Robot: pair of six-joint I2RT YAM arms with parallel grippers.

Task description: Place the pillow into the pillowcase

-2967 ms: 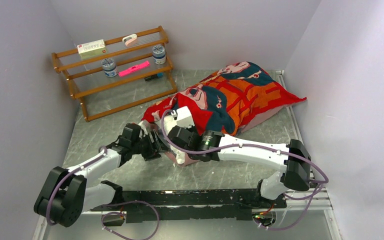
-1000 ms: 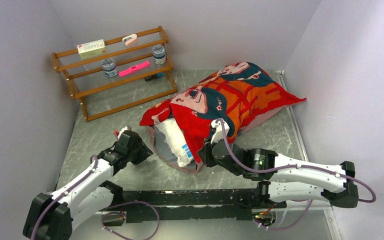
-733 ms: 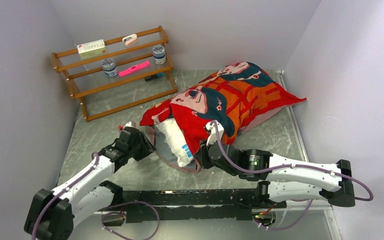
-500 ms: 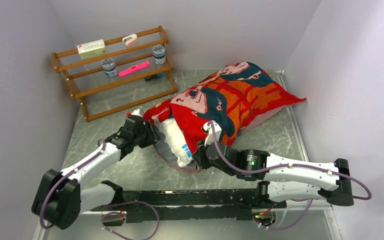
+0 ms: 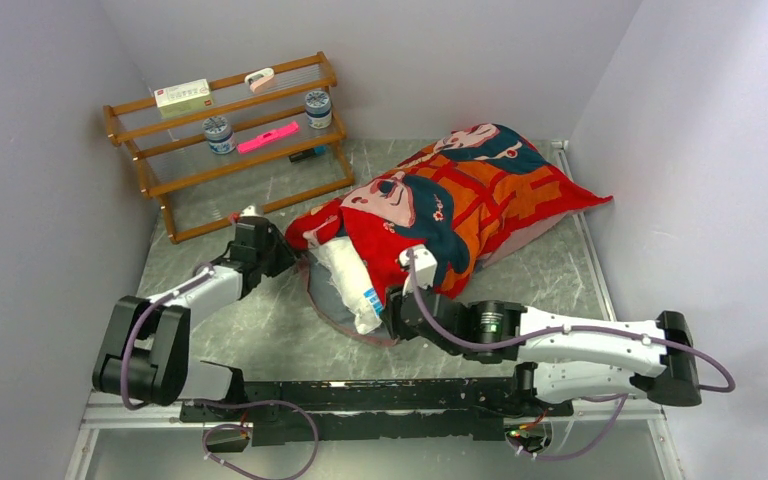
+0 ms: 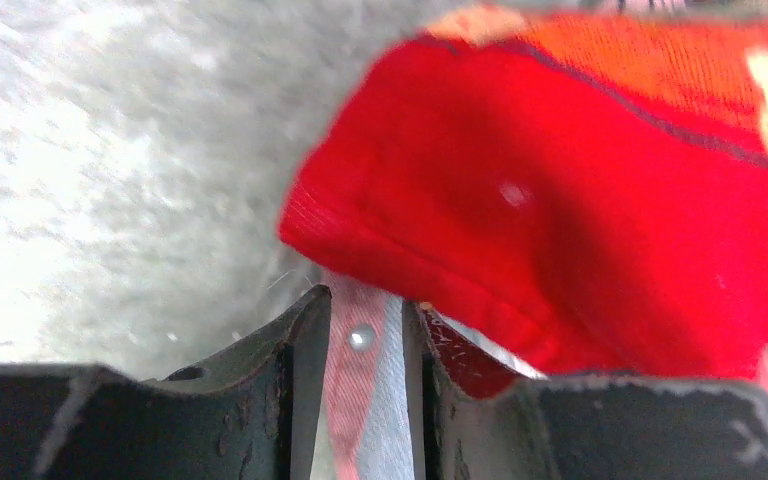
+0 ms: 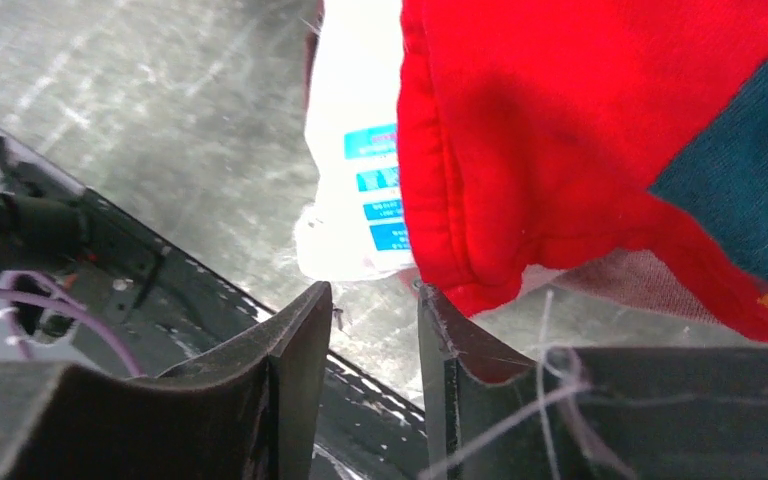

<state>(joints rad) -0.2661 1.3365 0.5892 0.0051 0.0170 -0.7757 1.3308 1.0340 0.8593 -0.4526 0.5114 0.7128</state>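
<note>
Left arm has swung up to the far corner of the pillowcase [image 5: 480, 195] mouth; the right arm has edged closer to the near hem.
Pillow [image 5: 345, 272] sits mostly inside it on the worktop [image 5: 260, 330], its tagged white end poking out. Left fingers [image 6: 300, 370] flank a pale hem strip, pinched or not I cannot tell; right fingers [image 7: 295, 370] stand apart, empty, beside the red hem, likely to draw it over.
</note>
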